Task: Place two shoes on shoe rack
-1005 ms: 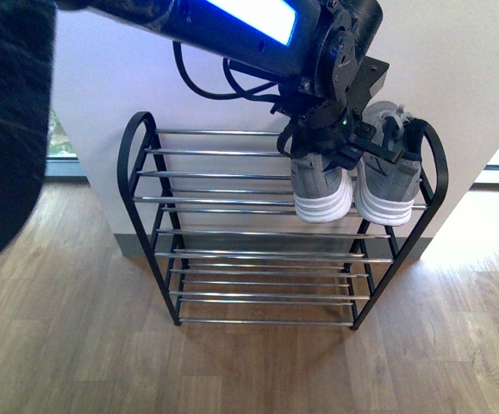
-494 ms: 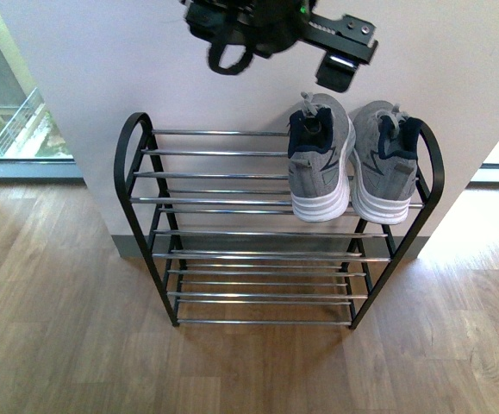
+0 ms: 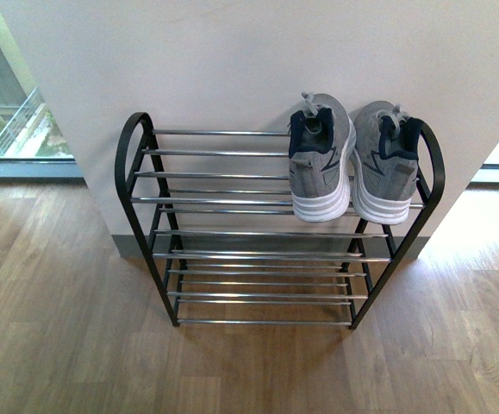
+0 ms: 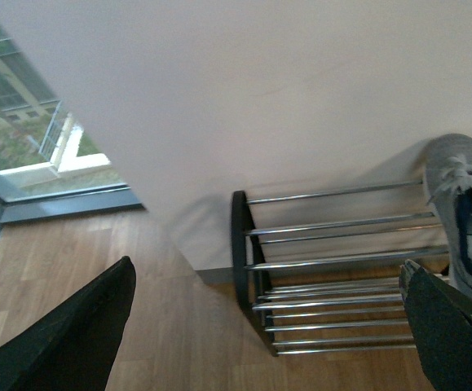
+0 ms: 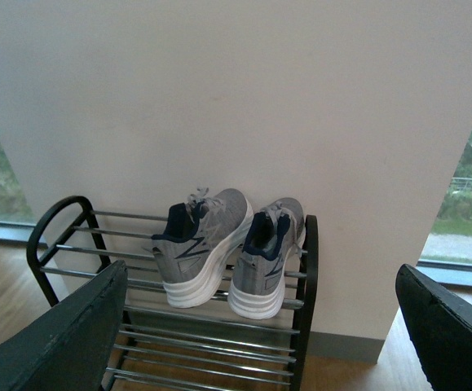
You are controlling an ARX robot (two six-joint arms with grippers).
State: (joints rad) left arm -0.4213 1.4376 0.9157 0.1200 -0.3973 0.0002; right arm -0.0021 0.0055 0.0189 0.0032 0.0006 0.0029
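Note:
Two grey knit sneakers stand side by side, heels toward me, at the right end of the shoe rack's (image 3: 131, 155) top tier: the left sneaker (image 3: 321, 164) and the right sneaker (image 3: 385, 168). Neither gripper shows in the front view. In the right wrist view my right gripper (image 5: 260, 273) is open, well back from the rack (image 5: 52, 228), with both sneakers (image 5: 199, 244) (image 5: 268, 261) seen between its fingers. My left gripper (image 4: 268, 267) is open and empty, facing the rack's left end (image 4: 242, 244). One sneaker (image 4: 464, 204) shows at the edge of that view.
A white wall panel (image 3: 232, 60) stands directly behind the rack. Wooden floor (image 3: 59, 328) lies in front and to both sides. Windows (image 3: 12, 112) flank the panel. The rack's lower tiers (image 3: 258, 276) and the left part of the top tier hold nothing.
An arm whose gripper was at the left sneaker has let go, risen and left the front view. Both sneakers stay on the top tier.

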